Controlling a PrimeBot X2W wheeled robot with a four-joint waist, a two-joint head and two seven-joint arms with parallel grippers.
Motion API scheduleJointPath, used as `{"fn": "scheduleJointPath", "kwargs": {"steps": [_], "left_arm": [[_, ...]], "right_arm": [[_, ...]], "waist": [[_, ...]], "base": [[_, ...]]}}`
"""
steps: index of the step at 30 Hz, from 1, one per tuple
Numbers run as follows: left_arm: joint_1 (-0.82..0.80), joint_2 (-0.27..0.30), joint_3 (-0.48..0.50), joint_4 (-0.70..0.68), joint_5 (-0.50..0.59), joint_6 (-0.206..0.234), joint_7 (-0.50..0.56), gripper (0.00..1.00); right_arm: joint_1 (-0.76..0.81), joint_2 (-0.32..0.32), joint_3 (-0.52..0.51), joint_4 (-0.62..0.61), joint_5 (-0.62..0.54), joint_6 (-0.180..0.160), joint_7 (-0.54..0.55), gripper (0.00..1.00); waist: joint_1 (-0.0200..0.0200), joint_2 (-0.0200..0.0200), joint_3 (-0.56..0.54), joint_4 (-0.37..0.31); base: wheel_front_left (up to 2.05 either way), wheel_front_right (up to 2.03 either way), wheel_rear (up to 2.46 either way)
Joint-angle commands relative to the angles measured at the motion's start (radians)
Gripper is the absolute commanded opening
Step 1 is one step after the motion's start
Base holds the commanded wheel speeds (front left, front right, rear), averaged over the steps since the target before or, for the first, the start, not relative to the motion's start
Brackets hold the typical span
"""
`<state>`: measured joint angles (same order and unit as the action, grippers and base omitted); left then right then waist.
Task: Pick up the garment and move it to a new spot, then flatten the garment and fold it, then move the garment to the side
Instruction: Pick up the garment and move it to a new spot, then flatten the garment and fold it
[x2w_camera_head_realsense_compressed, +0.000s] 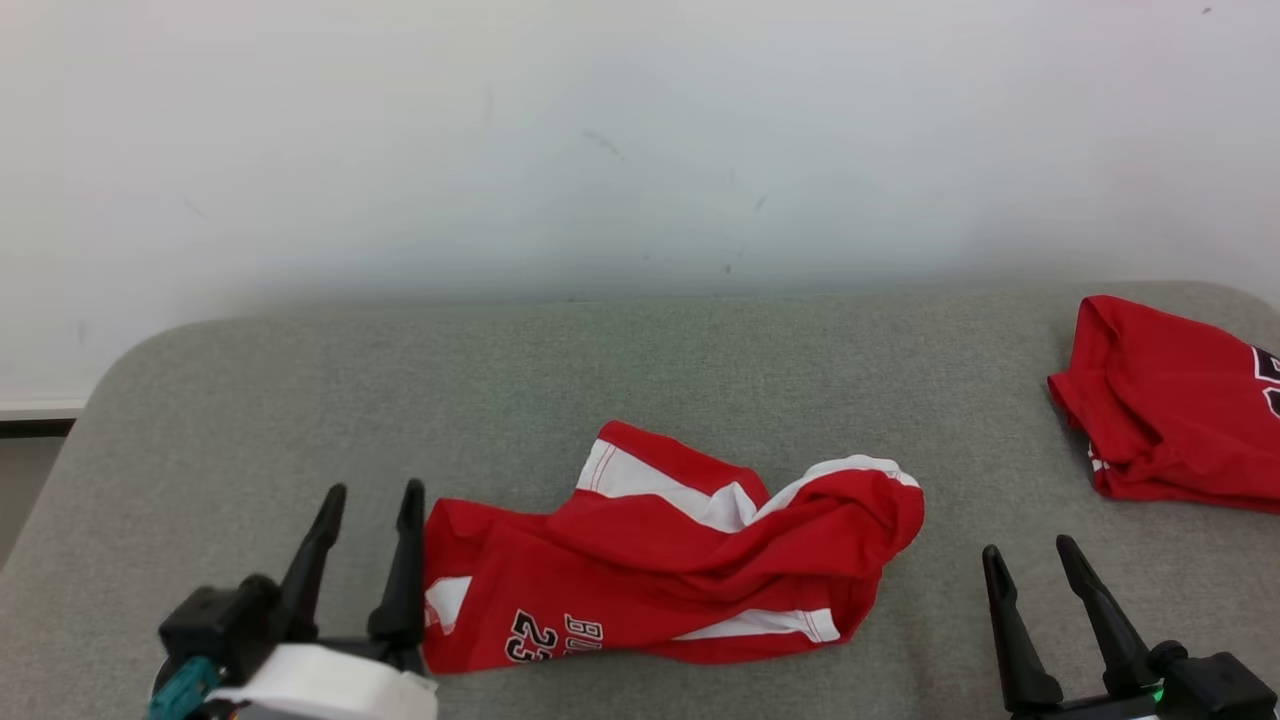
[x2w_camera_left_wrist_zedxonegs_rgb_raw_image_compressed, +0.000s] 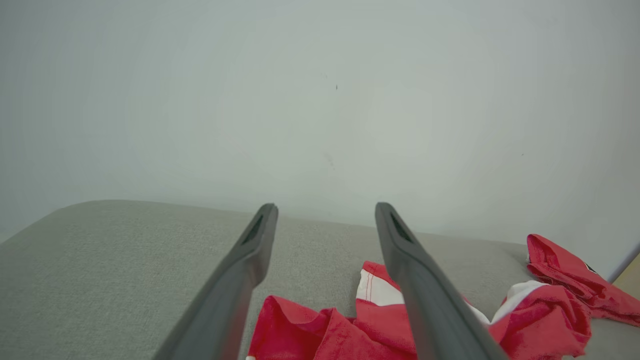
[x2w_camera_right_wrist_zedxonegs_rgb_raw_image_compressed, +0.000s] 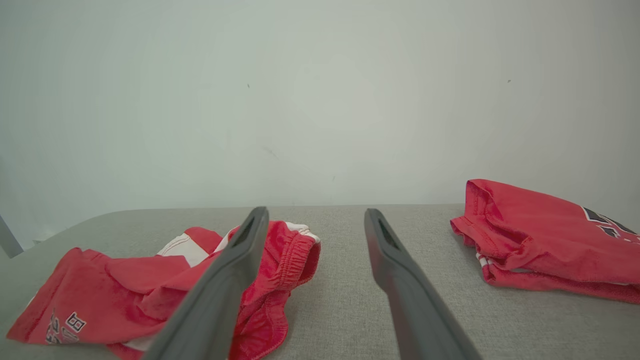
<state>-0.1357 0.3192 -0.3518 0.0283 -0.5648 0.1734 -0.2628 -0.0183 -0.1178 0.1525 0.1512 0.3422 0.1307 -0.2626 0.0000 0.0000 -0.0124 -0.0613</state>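
The crumpled garment (x2w_camera_head_realsense_compressed: 680, 560) lies between the left gripper (x2w_camera_head_realsense_compressed: 373, 490) and the right gripper (x2w_camera_head_realsense_compressed: 1029, 547), each with jaws apart and empty, apparently flanking it to lift both ends.

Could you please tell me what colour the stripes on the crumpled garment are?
White stripes on the red garment; best in the head view.

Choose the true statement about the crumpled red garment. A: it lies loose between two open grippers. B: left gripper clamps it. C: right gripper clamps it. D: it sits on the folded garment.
A: the crumpled garment lies on the grey surface, left gripper and right gripper open beside it.
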Motion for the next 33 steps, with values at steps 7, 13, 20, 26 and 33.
{"fn": "scheduleJointPath", "kwargs": {"steps": [7, 13, 20, 26, 33], "left_arm": [[0.14, -0.082, 0.134, -0.026, 0.094, -0.07, -0.002, 1.0], [0.165, -0.158, 0.188, -0.008, 0.147, -0.139, -0.002, 1.0], [0.154, -0.2, 0.218, 0.019, 0.197, -0.189, -0.002, 1.0], [0.149, -0.222, 0.233, 0.038, 0.224, -0.219, -0.002, 1.0], [0.142, -0.236, 0.237, 0.063, 0.235, -0.244, -0.002, 1.0]], "right_arm": [[0.013, -0.006, 0.014, -0.009, 0.003, 0.0, -0.002, 1.0], [0.016, -0.017, 0.013, -0.005, 0.005, 0.0, -0.002, 1.0], [0.012, -0.014, 0.022, 0.002, 0.008, 0.0, -0.002, 1.0], [-0.001, -0.021, 0.042, 0.015, 0.028, 0.0, 0.008, 1.0], [-0.089, -0.048, 0.079, 0.061, 0.149, 0.0, 0.22, 1.0]], "waist": [[0.0, 0.0, 0.007, -0.013], [0.0, 0.0, 0.006, -0.011], [0.0, 0.0, 0.0, -0.013], [0.0, 0.0, 0.001, -0.004], [0.0, 0.0, 0.013, 0.029]], "base": [[0.0, 0.0, 0.0], [0.0, 0.0, 0.0], [0.0, 0.0, 0.0], [0.0, 0.0, 0.0], [0.0, 0.0, 0.0]]}}
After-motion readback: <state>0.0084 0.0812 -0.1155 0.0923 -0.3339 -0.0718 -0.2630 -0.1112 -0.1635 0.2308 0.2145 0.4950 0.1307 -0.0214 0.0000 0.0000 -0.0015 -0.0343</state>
